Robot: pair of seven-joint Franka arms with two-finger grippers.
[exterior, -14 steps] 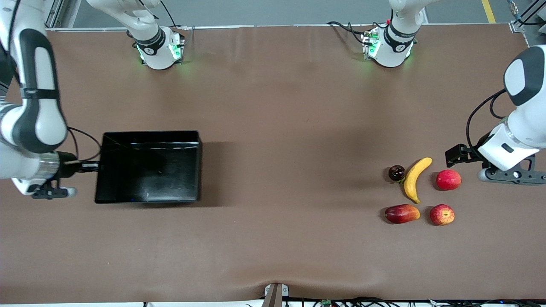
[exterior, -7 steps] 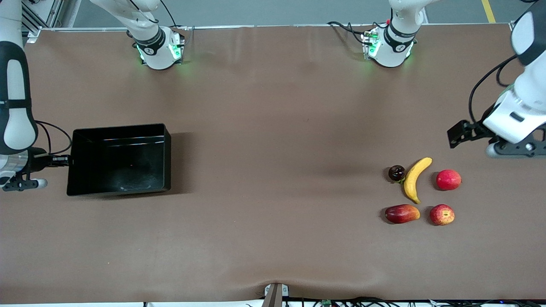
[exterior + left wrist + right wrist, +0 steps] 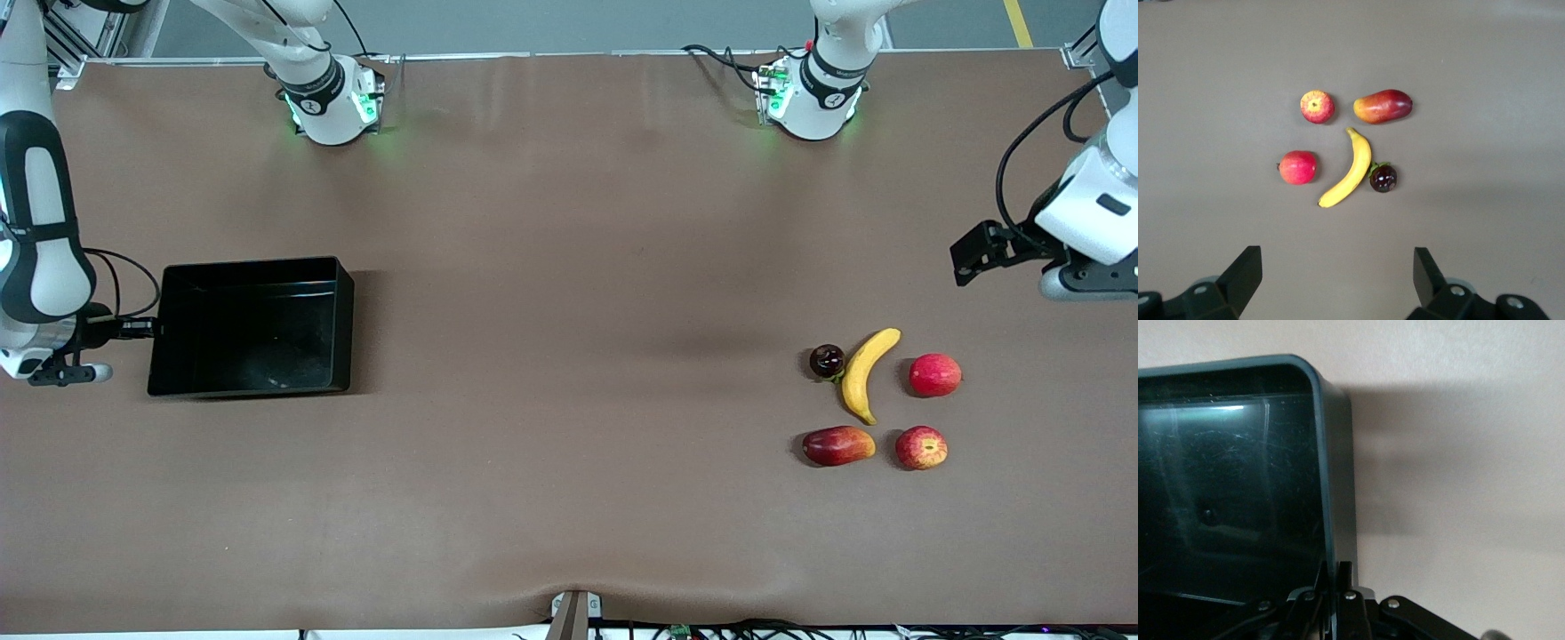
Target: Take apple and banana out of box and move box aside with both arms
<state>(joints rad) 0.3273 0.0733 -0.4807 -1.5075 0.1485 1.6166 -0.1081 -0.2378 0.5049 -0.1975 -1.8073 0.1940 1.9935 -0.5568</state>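
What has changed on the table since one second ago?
The right gripper, jaws shut on the box wall, carried it down toward the right arm's end of the table. The left gripper, jaws open, rose away from the fruits. The banana, the apple and the other fruits stayed put.

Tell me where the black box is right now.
The glossy black rectangular plastic box sits at the right arm's end of the table, its end wall pinched by the right pincer.

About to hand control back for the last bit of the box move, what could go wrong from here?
1. The right gripper pinches only one thin wall of the box, so the box could swivel or slip out.
2. The left gripper is open over bare table, away from the box, so the carry may be unbalanced.
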